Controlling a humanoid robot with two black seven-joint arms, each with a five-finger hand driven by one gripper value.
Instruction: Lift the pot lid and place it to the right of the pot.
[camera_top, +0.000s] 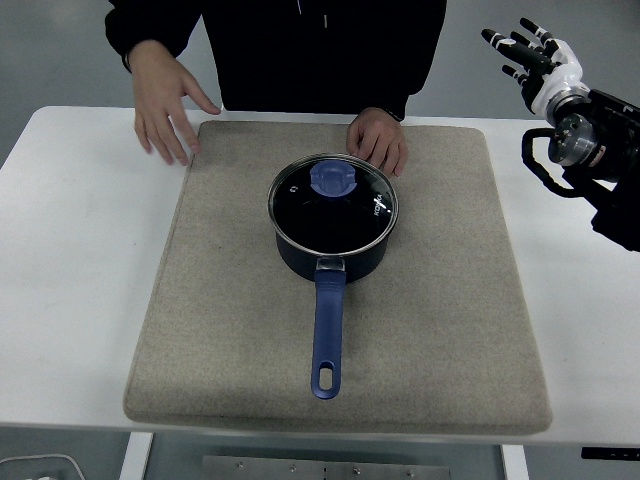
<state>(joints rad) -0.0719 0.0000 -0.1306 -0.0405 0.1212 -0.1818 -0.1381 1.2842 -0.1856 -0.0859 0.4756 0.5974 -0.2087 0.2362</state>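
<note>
A dark blue pot (330, 255) stands in the middle of a beige mat (440, 300), its long blue handle (327, 340) pointing toward the near edge. A glass lid (333, 203) with a round blue knob (332, 181) sits on the pot. My right hand (525, 50) is raised at the far right, well above and away from the pot, its fingers spread and holding nothing. The left arm is out of view.
A person in a dark top stands behind the table. One of the person's hands (165, 95) rests at the mat's far left corner, the other hand (378, 138) lies on the mat just behind the pot. The white table (70, 250) surrounds the mat.
</note>
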